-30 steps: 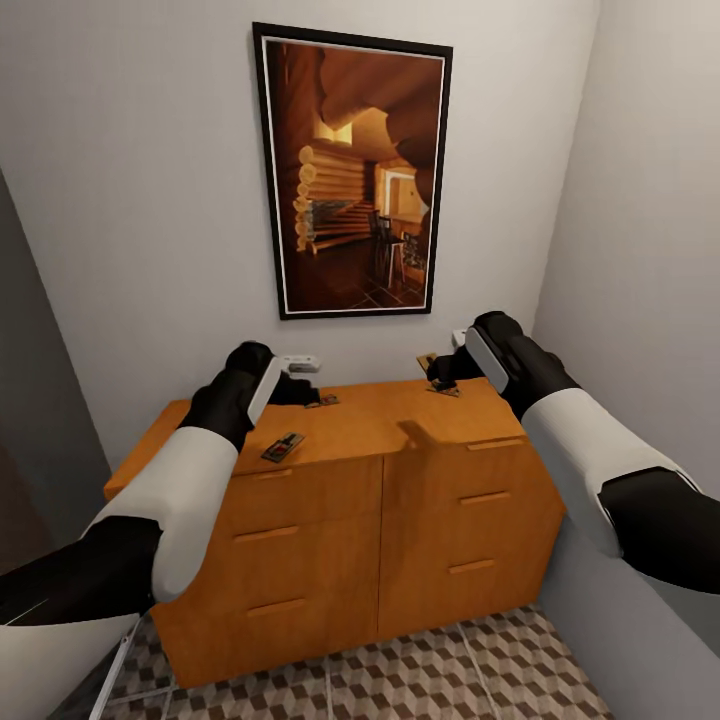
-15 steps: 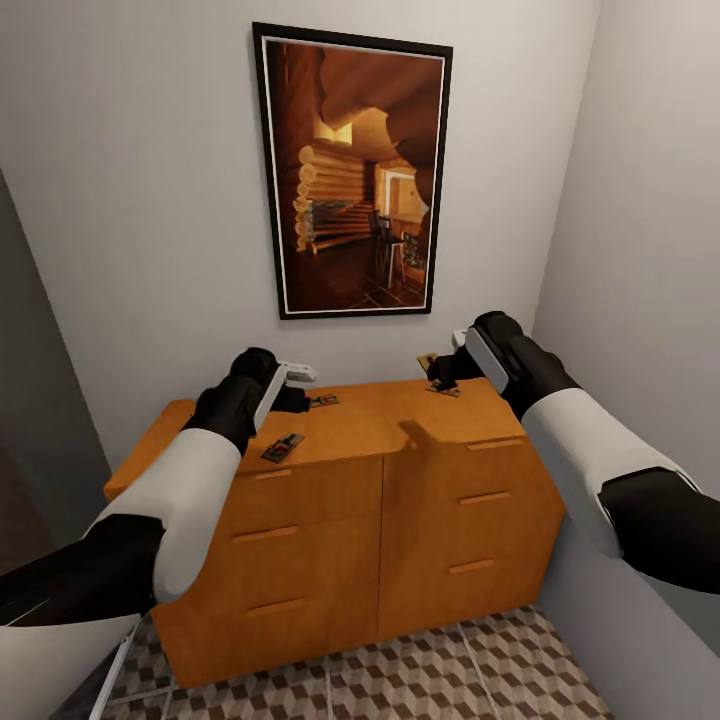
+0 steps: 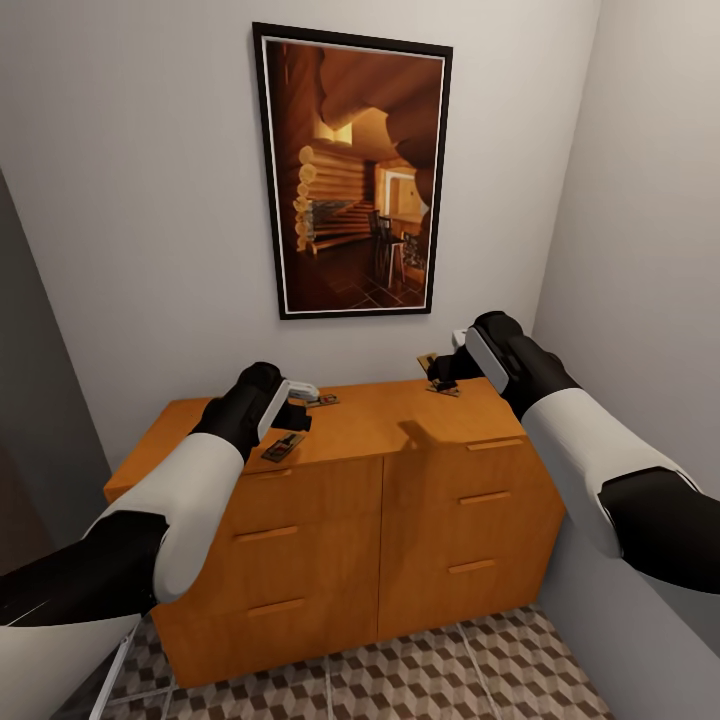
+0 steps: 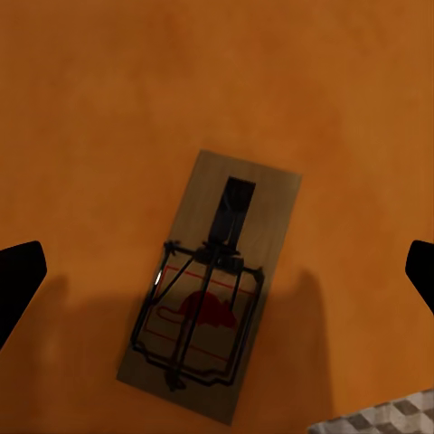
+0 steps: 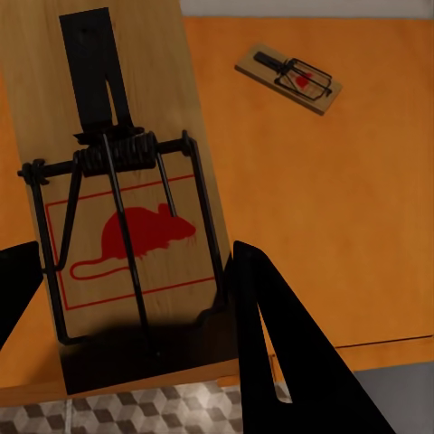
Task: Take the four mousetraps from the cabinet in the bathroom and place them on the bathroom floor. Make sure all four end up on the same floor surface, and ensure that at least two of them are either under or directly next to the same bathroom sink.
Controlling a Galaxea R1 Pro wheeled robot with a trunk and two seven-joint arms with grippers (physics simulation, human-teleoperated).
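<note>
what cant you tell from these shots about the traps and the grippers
- Fourth mousetrap: the head view shows three on the cabinet; the right gripper may hide another.
- Right grip: in the right wrist view a mousetrap sits between the jaws, but contact is unclear.
- Left gripper: the left wrist view's edges cut off all but its fingertips.

A tall framed picture [image 3: 350, 172] is hung on the far pale grey wall [image 3: 150, 200]. A black frame with a thin white border is seen around it, and a warm brown log-cabin interior is shown inside. A second pale wall [image 3: 650, 220] is seen at the right.
</note>
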